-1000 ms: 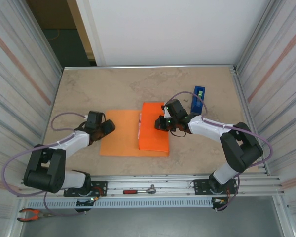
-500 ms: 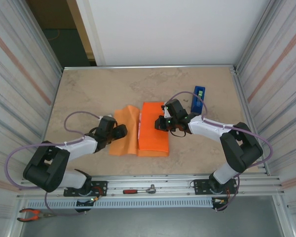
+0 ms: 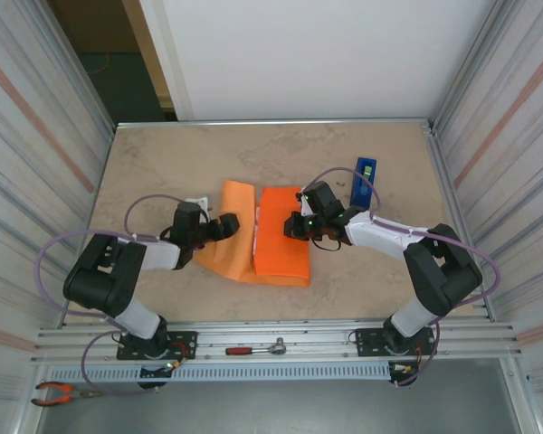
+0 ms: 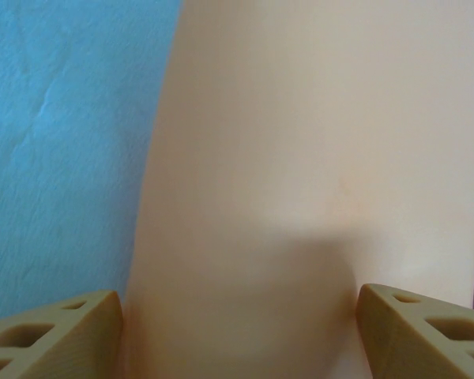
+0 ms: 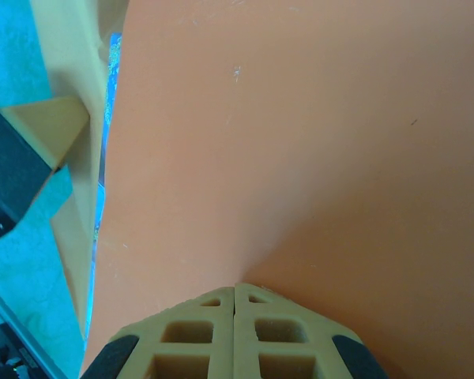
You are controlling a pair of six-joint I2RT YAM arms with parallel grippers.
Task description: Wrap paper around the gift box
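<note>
The orange paper point(image 3: 282, 246) lies folded over the middle of the table, and the gift box is hidden under it. My right gripper point(image 3: 295, 226) is shut, its tips point(image 5: 235, 288) pressing down on the folded paper point(image 5: 300, 142) near its right edge. My left gripper point(image 3: 224, 224) is open at the paper's left side. The left flap point(image 3: 236, 215) stands raised and curls toward the fold. In the left wrist view the pale flap point(image 4: 316, 158) spans the wide gap between the fingers of the left gripper point(image 4: 237, 304).
A narrow blue tape dispenser point(image 3: 363, 181) lies just right of the right gripper. A ratchet tool point(image 3: 255, 348) rests on the front rail and red pliers point(image 3: 59, 391) at the bottom left. Corrugated walls point(image 3: 36, 154) close both sides.
My left gripper has swept right toward the fold, pushing the flat left part of the paper up into a raised flap. The right gripper has held still, shut on top.
</note>
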